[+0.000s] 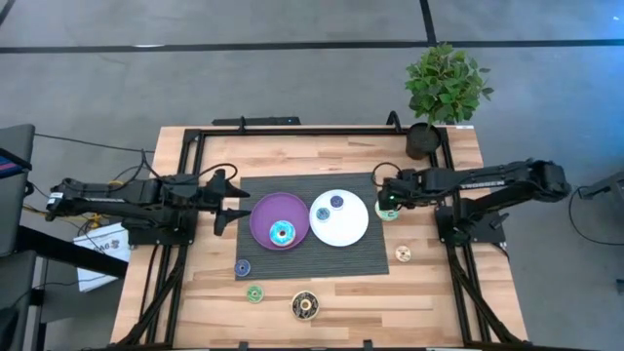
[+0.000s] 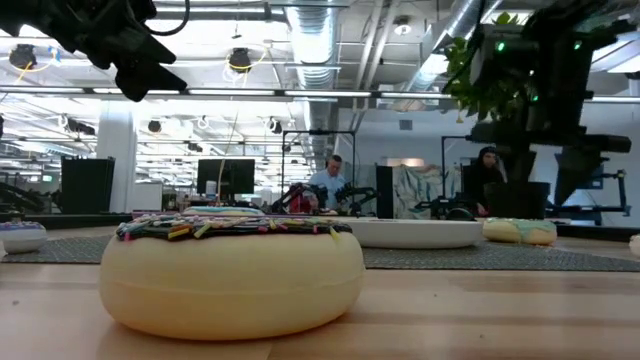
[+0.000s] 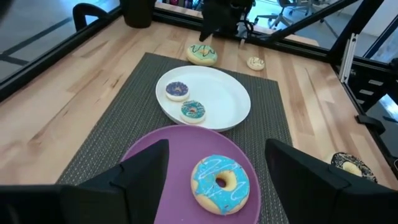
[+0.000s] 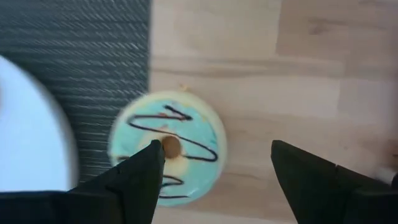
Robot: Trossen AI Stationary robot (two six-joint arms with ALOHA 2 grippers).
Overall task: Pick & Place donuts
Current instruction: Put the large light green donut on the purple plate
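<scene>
**Right pincer wide above a mint-iced donut at the mat's edge**

The right pincer [image 4: 211,168] stands wide, holding nothing, directly above a pale mint-iced toy donut with dark brown zigzag lines [image 4: 166,147]. That donut lies where the dark grey woven mat [image 1: 307,258] meets the bare wood of the light wooden worktop [image 1: 429,292], just beside the round white plate [image 1: 353,229] on the right arm's side.

The left pincer [image 1: 232,203] hangs at the mat's opposite edge, next to the round purple plate [image 1: 263,216]; its fingers are spread and empty.

The purple plate carries one cyan-iced donut with white squiggles [image 3: 220,183]. The white plate, touching or nearly touching the purple one, holds two smaller rings: a purple-blue iced donut [image 3: 177,89] and a teal-green iced donut [image 3: 193,110], near each other.

A small dark blue donut lies on the mat's front left corner. Three more lie off the mat on bare wood. A small cream donut [image 1: 403,254] sits towards the right arm's side. Along the front of the worktop are a small green donut [image 1: 254,293] and a larger dark brown-iced donut with coloured sprinkles [image 2: 232,270], which fills the foreground of the low view.

A potted green plant [image 1: 444,88] stands at the far right corner of the worktop. People sit at desks in the room behind.
</scene>
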